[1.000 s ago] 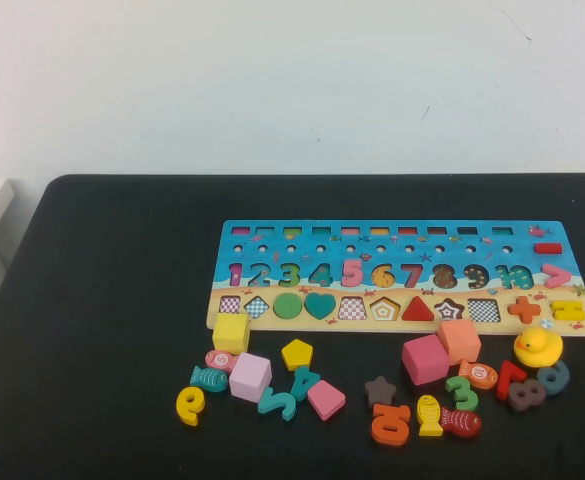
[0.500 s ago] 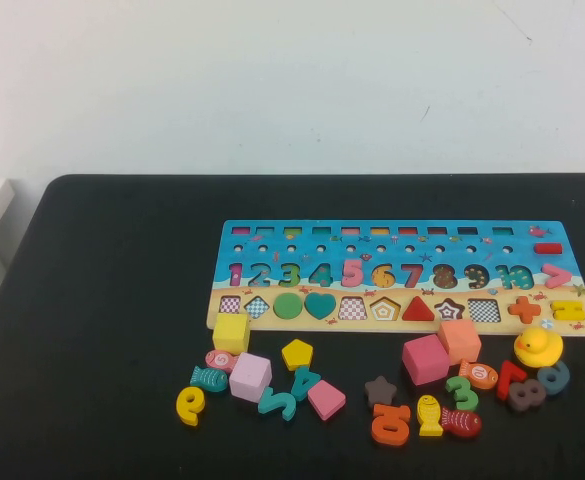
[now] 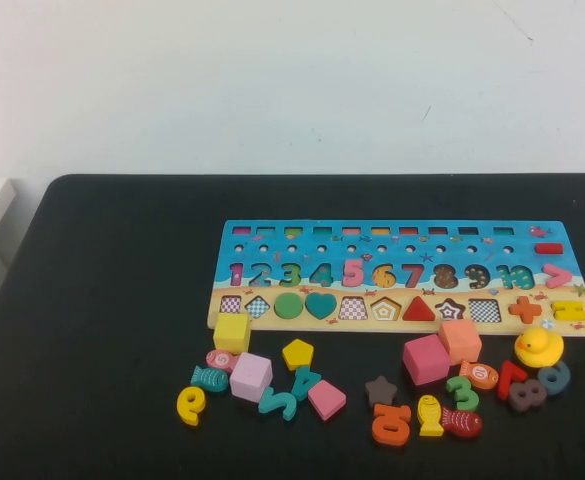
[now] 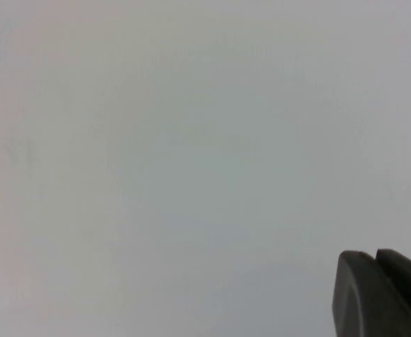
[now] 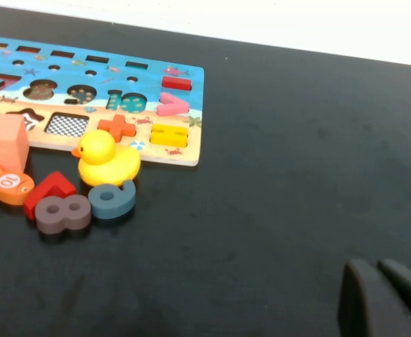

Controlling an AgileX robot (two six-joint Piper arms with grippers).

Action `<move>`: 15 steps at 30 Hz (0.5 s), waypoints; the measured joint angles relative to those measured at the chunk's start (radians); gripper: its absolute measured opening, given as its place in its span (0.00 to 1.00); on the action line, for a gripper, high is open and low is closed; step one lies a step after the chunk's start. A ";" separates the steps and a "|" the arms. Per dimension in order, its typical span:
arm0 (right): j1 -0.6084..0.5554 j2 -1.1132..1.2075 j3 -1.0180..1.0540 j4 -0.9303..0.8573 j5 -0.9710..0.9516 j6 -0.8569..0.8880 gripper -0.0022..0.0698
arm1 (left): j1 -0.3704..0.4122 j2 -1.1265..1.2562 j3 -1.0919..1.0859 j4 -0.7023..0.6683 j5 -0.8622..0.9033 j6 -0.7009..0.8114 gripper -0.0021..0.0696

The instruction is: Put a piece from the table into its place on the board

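Piece: flat yellow pentagon, on the black counter just below the board, between a yellow cube and a pink block (apart from both). Left pincer: closed, empty, facing a blank pale surface. Right pincer: over bare counter beside the yellow duck; fingers together, holding nothing.

Matt black table, wooden board
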State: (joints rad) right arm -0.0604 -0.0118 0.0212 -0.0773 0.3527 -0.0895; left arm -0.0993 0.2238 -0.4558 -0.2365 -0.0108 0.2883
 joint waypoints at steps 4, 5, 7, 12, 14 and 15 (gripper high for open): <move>0.000 0.000 0.000 0.000 0.000 0.000 0.06 | 0.000 0.167 -0.082 -0.005 0.102 0.020 0.03; 0.000 0.000 0.000 0.000 0.000 0.000 0.06 | 0.000 0.209 -0.086 -0.017 0.110 0.020 0.03; 0.000 0.000 0.000 -0.002 0.000 0.000 0.06 | 0.000 0.285 -0.087 -0.059 0.125 0.020 0.03; 0.000 0.000 0.000 -0.002 0.000 0.000 0.06 | 0.000 0.494 -0.121 -0.117 0.236 0.022 0.03; 0.000 0.000 0.000 -0.002 0.000 0.000 0.06 | 0.000 0.588 -0.166 -0.123 0.327 0.022 0.03; 0.000 0.000 0.000 -0.002 0.000 0.000 0.06 | 0.000 0.628 -0.195 -0.128 0.364 0.022 0.03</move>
State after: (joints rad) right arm -0.0604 -0.0118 0.0212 -0.0790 0.3527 -0.0895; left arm -0.0993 0.8522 -0.6510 -0.3645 0.3536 0.3099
